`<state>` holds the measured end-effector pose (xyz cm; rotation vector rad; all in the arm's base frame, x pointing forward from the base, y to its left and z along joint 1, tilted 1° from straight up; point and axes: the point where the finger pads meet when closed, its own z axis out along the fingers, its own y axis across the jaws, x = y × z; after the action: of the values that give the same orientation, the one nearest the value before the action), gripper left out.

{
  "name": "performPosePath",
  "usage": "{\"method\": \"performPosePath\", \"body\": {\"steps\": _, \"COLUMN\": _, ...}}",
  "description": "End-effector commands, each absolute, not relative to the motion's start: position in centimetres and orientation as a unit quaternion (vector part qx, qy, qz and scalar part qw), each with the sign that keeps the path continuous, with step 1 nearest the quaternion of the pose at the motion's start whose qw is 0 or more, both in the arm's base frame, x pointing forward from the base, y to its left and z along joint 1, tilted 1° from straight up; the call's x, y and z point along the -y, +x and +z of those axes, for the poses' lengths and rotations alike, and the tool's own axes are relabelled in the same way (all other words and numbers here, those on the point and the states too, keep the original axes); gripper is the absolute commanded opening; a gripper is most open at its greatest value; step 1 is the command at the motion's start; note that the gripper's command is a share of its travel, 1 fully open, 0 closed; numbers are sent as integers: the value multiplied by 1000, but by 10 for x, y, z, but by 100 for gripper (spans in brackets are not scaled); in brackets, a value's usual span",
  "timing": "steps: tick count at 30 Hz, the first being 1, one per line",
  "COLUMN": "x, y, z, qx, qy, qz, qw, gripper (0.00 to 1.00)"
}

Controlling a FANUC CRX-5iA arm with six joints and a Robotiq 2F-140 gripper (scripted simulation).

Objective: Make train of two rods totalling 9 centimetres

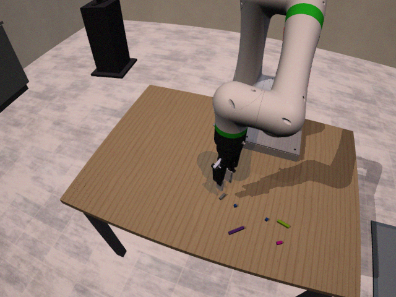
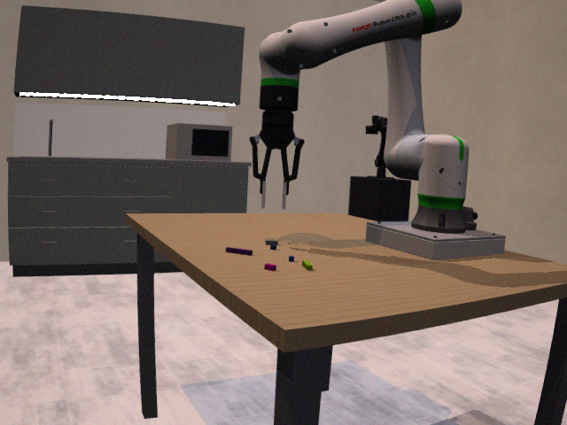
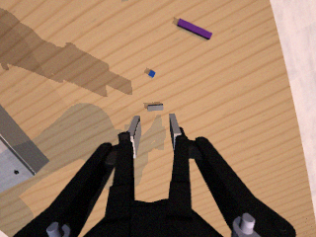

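Observation:
A short grey rod lies flat on the wooden table; it also shows in the wrist view and in the exterior view. My gripper hangs well above the table, a little behind the grey rod. Its fingers stand narrowly apart with nothing between them. A purple rod lies flat nearer the table's front edge, apart from the grey rod; it shows in the wrist view too.
A blue cube lies close beside the grey rod. A second blue cube, a lime rod and a magenta rod lie to the right. The robot base stands behind.

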<state>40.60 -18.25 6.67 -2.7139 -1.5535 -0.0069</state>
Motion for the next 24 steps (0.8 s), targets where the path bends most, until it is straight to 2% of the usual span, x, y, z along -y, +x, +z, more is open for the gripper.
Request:
{"method": "performPosePath", "body": {"steps": 1, "x": 183, "y": 406, "z": 69, "qx": 497, "qy": -868, "qz": -2, "qw": 7, "gripper": 28}}
{"method": "performPosePath", "body": {"steps": 4, "x": 183, "y": 406, "z": 70, "qx": 497, "qy": -868, "qz": -2, "qw": 7, "gripper": 28}}
{"method": "performPosePath", "body": {"steps": 5, "x": 183, "y": 406, "z": 70, "qx": 497, "qy": -868, "qz": -2, "qw": 7, "gripper": 100}}
{"method": "performPosePath", "body": {"steps": 24, "x": 183, "y": 406, "z": 70, "qx": 497, "qy": -868, "qz": -2, "qw": 7, "gripper": 100}}
